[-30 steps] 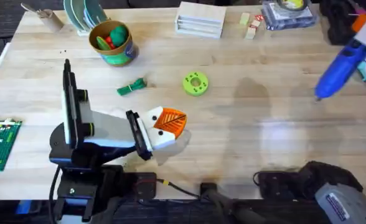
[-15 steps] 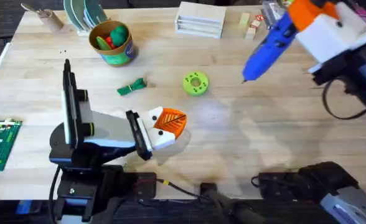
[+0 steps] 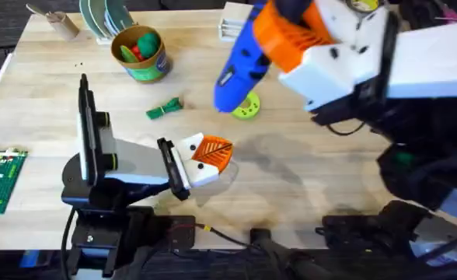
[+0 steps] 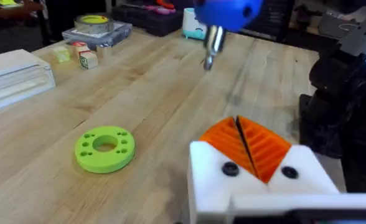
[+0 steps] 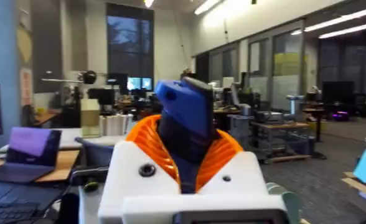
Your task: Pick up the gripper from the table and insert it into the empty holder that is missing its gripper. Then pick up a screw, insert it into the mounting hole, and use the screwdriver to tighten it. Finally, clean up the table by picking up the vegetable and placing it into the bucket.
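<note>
Open lab, tall dark windows [image 5: 130, 46] (ceiling striplights), cluttered desks [image 5: 276, 134]

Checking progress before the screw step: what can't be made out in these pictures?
- Screwdriver tip: overhead, hidden behind its own blue body; left wrist view shows it blurred.
- Green disc: overhead, partly covered by the screwdriver.
- What the left hand holds, if anything: its closed orange pads hide it.

Bright even overhead light; soft shadows on table [image 3: 306, 163]; right gripper [image 3: 279, 35] and screwdriver [image 3: 236, 70] large, motion-blurred.
</note>
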Motion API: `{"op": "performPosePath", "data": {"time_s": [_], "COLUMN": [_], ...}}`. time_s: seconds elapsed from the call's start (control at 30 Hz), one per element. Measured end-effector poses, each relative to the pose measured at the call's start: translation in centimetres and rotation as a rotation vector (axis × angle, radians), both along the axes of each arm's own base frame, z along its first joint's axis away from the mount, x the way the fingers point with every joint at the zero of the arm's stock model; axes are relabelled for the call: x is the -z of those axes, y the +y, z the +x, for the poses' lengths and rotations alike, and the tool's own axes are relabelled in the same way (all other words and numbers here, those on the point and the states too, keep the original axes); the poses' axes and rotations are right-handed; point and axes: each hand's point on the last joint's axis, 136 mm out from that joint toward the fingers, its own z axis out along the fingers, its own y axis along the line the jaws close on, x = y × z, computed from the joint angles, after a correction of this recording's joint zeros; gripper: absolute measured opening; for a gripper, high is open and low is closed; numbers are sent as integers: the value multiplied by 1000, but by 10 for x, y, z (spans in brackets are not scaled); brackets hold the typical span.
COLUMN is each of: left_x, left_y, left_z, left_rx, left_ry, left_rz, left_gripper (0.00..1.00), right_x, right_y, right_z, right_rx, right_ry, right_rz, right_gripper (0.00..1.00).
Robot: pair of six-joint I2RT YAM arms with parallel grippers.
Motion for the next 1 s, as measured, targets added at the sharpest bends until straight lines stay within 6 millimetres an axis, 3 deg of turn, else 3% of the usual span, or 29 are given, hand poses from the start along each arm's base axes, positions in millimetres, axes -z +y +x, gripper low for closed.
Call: {"op": "performPosePath", "data": {"time_s": [0.3, 0.6, 0.8, 1.0], "left_x": [0, 0, 0, 0], "left_y": [0, 0, 0, 0], "left_z": [0, 0, 0, 0], "left_rx": [0, 0, 0, 0], "left_ry": [0, 0, 0, 1], "left_rz": [0, 0, 0, 0], "left_gripper": [15, 15, 15, 15], "right_x": [17, 21, 36, 39], "right_y": [40, 53, 64, 66], "right_z": [-19, -30, -28, -26], "right_rx": [-135, -186, -202, -193], "right_ry": [2, 17, 60, 50], "right_rz": [-4, -19, -65, -76], "right_gripper": [96, 88, 85, 81]}}
